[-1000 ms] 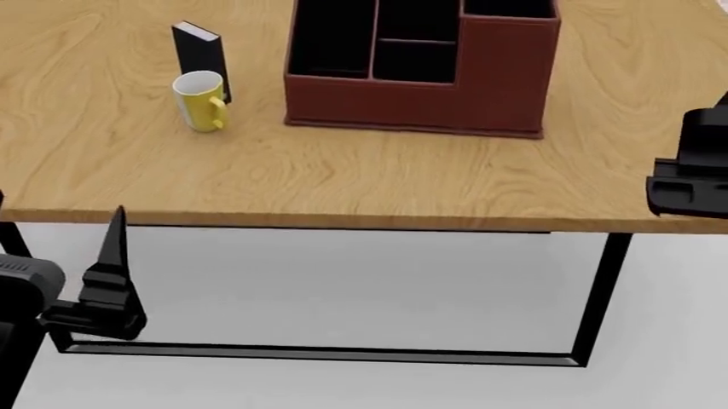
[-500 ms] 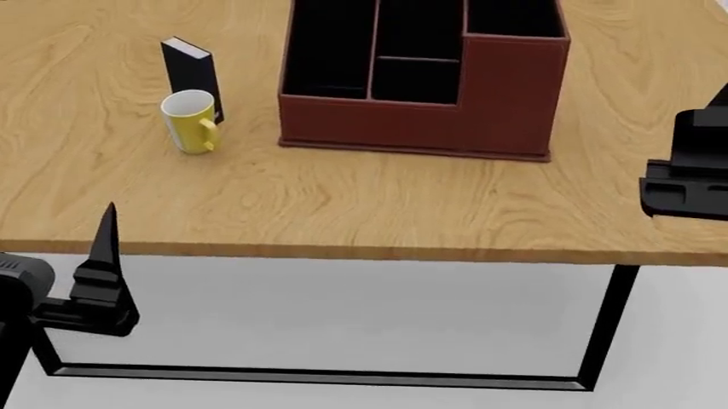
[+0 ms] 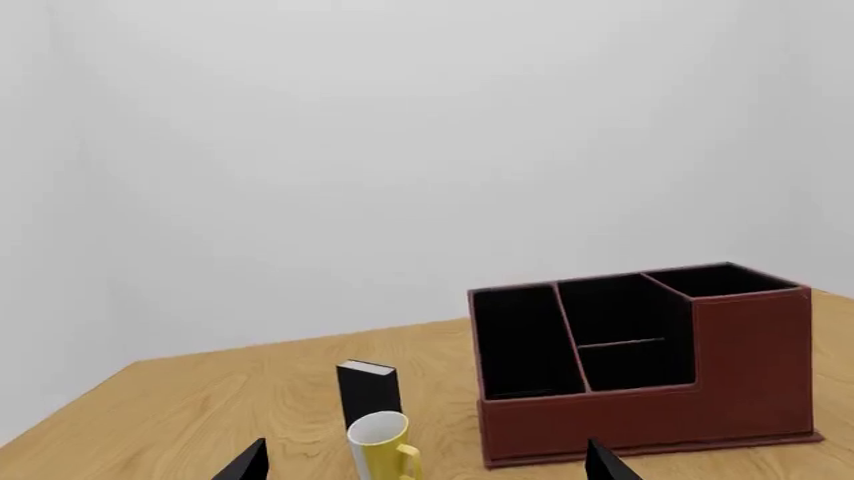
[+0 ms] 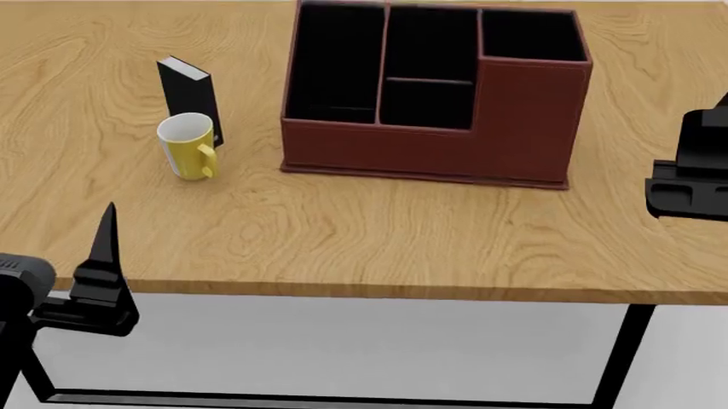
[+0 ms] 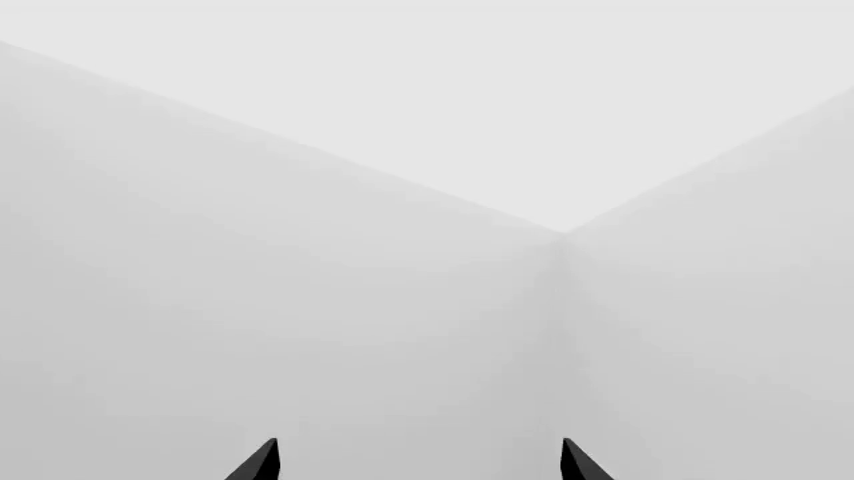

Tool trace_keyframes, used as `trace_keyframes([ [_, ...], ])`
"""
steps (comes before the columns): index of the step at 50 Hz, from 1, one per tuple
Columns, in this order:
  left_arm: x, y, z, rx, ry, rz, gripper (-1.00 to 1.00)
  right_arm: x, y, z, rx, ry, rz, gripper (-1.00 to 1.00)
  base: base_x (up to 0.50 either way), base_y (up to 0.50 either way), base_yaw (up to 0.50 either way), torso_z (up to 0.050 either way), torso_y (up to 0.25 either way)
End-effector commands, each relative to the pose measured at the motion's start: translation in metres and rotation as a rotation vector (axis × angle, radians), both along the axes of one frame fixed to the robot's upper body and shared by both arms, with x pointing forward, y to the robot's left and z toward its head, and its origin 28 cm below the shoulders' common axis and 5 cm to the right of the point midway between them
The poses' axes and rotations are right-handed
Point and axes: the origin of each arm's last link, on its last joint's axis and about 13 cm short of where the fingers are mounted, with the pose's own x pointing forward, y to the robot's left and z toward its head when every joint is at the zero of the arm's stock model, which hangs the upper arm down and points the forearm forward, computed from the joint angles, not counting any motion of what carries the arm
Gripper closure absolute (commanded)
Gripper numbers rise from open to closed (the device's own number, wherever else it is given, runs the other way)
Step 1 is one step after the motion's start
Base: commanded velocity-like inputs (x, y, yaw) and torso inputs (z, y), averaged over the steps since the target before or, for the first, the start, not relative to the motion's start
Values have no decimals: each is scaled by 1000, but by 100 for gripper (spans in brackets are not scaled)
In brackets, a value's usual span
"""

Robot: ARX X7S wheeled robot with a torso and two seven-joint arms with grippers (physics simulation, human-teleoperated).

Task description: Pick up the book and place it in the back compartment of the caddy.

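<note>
The book (image 4: 189,92) stands upright on the table's left part, black with white pages, directly behind the yellow-and-white mug (image 4: 187,146). It also shows in the left wrist view, the book (image 3: 366,391) behind the mug (image 3: 380,446). The dark red caddy (image 4: 534,128) sits mid-table, and its back compartment (image 4: 425,104) holds nothing. My left gripper (image 4: 107,223) hovers in front of the table's near edge, below the mug, open and empty (image 3: 424,462). At the right edge my right gripper (image 4: 691,175) hangs over the table, also open (image 5: 419,462), and its wrist camera faces only bare wall.
The wooden table (image 4: 341,230) has black metal legs (image 4: 623,349) below its near edge. The caddy (image 3: 641,420) has a taller-walled section (image 4: 533,111) at its right end. Pale floor lies beneath.
The head view has shifted, so the table, caddy, book and mug sit lower in the frame. Book and mug keep their places beside the caddy. Both grippers stay about where they were.
</note>
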Motion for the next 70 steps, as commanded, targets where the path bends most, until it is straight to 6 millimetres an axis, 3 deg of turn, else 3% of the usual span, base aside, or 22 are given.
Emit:
trace_keyframes([
  [1, 1, 0, 0, 0, 1, -1, -100, 0, 0, 1, -3, 2, 1, -100, 277, 98, 0, 0, 0],
  [70, -2, 1, 6, -38, -34, -16, -100, -3, -2, 1, 13, -7, 2, -100, 324, 16, 0, 0, 1],
])
